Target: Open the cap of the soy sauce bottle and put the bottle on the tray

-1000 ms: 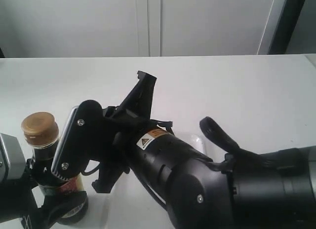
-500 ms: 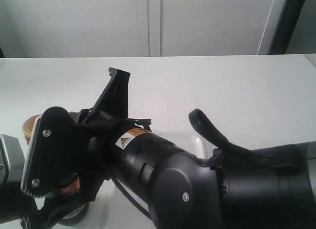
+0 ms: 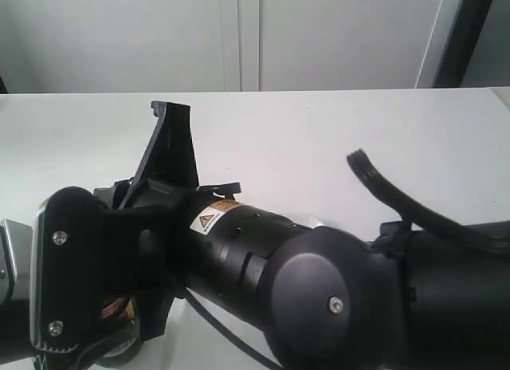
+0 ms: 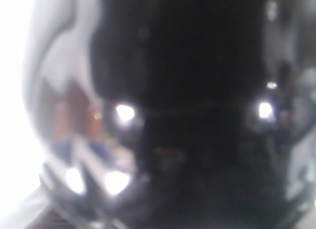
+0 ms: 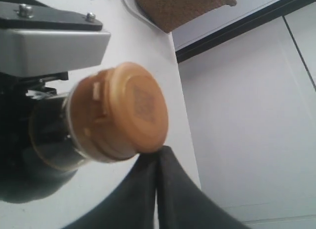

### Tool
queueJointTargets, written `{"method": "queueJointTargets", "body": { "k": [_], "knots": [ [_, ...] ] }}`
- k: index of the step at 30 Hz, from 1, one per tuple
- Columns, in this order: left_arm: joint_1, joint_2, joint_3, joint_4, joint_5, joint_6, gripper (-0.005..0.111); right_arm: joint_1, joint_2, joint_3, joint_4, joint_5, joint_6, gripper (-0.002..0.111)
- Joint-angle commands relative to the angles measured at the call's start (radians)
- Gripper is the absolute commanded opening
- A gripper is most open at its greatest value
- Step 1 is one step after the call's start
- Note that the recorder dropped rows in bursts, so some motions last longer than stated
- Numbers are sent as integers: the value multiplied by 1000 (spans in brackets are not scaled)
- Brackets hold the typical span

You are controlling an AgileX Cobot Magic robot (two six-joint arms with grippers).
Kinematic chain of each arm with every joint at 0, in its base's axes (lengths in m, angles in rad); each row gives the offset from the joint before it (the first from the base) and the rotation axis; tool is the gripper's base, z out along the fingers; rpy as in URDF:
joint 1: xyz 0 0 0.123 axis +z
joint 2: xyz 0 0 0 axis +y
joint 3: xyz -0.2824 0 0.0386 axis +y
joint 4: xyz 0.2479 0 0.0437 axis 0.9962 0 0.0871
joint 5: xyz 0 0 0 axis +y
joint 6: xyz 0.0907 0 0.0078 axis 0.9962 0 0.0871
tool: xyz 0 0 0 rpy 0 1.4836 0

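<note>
I find the cap [image 5: 126, 113] on the bottle [image 5: 47, 140], which holds dark liquid. The right gripper [image 5: 158, 157] shows its fingers pressed together just beside the cap, gripping nothing. The left gripper's view is blurred; the gripper holds the bottle.

Counter [image 3: 335, 131]: plain white, matte top; far edge runs straight across the exterior view, meeting the wall.

Wall [image 3: 103, 35]: behind the counter's far edge, flat white panels parted by narrow vertical seams [image 3: 239, 35] near the middle.

Dark post [image 3: 460, 31]: black vertical strip, slightly slanted, above the counter's far right corner.

Woven brown surface [image 5: 182, 7]: seen in the right wrist view on the counter; identity unclear.

Light: even, diffuse, soft shadows only.
</note>
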Motion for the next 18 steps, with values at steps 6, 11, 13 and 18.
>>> {"method": "queueJointTargets", "body": {
  "k": [6, 11, 13, 18],
  "knots": [
    [-4, 3, 6, 47, 25, -5, 0, 1, -7, -15, -5, 12, 74, 0],
    [-4, 3, 6, 47, 25, -5, 0, 30, -7, -38, -7, 21, 78, 0],
    [-4, 3, 6, 47, 25, -5, 0, 32, -7, -38, -7, 36, 78, 0],
    [-4, 3, 6, 47, 25, -5, 0, 18, -7, -38, -1, -76, 74, 0]
  ]
}}
